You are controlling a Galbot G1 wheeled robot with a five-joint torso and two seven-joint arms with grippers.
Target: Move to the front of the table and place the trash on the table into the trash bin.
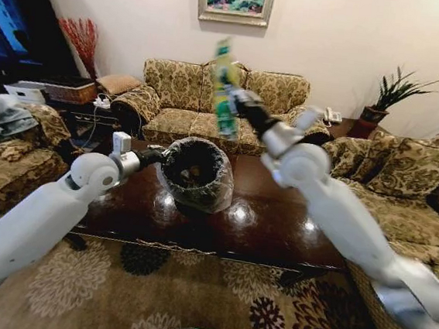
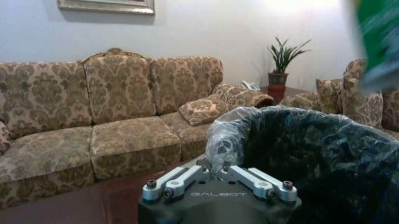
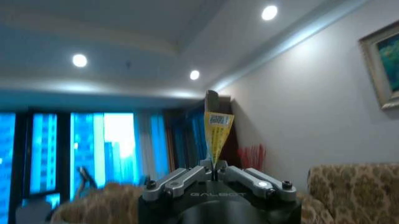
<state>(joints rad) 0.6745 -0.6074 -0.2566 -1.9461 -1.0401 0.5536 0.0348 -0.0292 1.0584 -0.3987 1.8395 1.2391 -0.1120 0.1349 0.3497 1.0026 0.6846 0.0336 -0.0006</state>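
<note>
The black trash bin (image 1: 195,171), lined with a crinkled clear bag, rests on the dark brown table (image 1: 277,217), tipped so its mouth faces me. My left gripper (image 1: 162,157) is shut on its rim (image 2: 215,170); the bin (image 2: 324,158) lies just beyond the fingers in the left wrist view. Above the bin, my right gripper (image 1: 232,96) is raised and shut on the green wrapper (image 1: 225,87). In the right wrist view the wrapper (image 3: 215,133) stands edge-on from the closed gripper (image 3: 215,175). Blurred, the wrapper (image 2: 377,37) also hangs above the bin.
A patterned sofa (image 1: 210,101) stands behind the table, with another sofa (image 1: 411,191) on the right and an armchair (image 1: 10,160) on the left. A potted plant (image 1: 385,99) sits at the back right and a cluttered side table (image 1: 71,92) at the back left. A floral rug (image 1: 191,294) lies in front.
</note>
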